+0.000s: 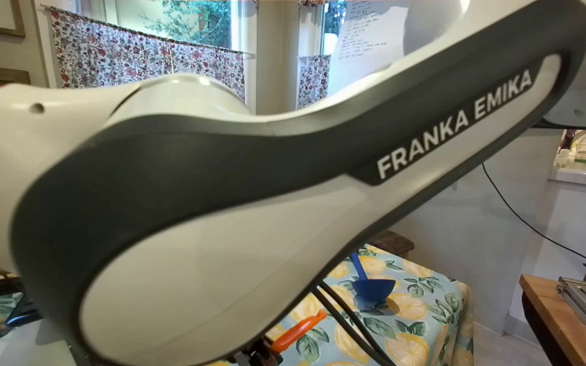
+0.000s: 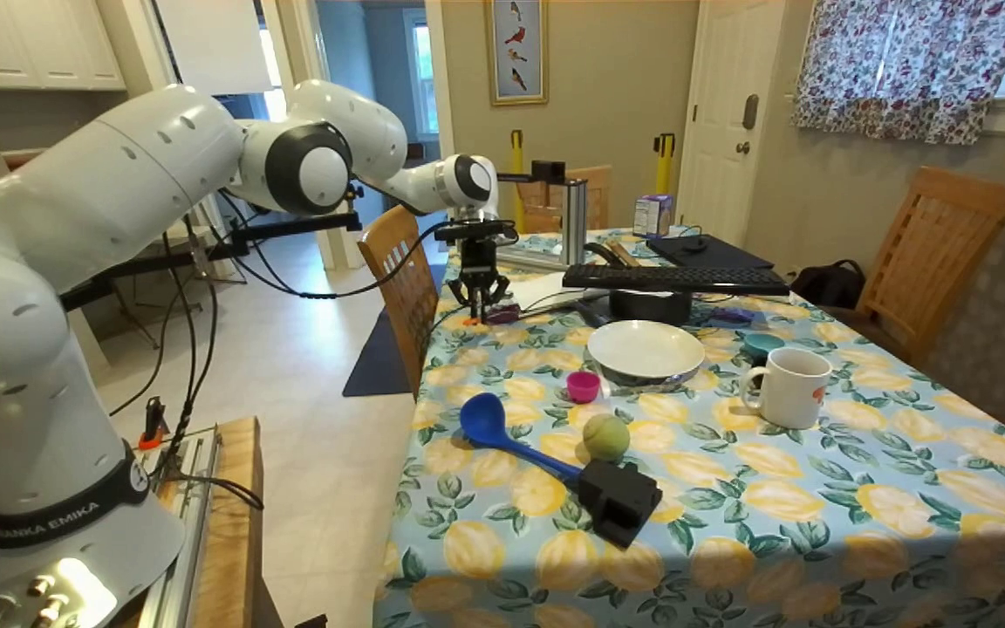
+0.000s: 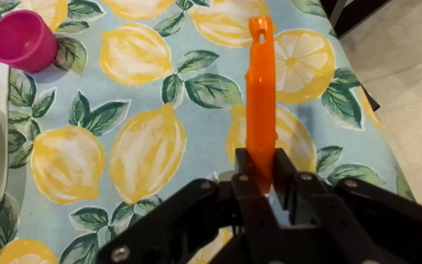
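- The claw point(image 3: 262, 163) is clamped on the orange handle point(image 3: 261, 91) from both sides, probably because it's skinny enough to pinch.
- It's over the table point(image 3: 203, 128), near the edge; it's not touching down.
- The pink cup point(image 3: 24, 42) sits well apart, so there's room around the claw, I guess.

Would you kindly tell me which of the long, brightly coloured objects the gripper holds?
The orange object, clamped in the gripper; the blue ladle lies apart on the tablecloth.
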Controlling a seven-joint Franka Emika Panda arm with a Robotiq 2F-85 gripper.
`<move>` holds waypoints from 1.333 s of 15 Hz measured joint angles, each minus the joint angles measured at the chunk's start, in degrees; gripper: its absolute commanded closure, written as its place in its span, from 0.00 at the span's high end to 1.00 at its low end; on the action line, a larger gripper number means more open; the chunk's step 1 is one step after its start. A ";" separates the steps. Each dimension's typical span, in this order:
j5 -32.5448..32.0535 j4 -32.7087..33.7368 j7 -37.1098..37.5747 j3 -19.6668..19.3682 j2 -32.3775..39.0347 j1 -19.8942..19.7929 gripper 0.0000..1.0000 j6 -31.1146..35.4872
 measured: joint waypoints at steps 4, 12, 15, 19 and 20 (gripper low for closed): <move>0.04 -6.09 0.25 0.41 -3.81 0.04 0.05 3.49; 0.26 -25.54 8.34 0.80 -16.86 -1.11 0.05 12.21; 0.00 -33.32 13.06 0.77 -21.54 -1.14 0.05 16.26; -1.15 -44.03 19.46 1.52 -28.15 -0.88 0.05 20.69; -1.24 -46.76 20.86 1.85 -29.90 -0.88 0.05 21.62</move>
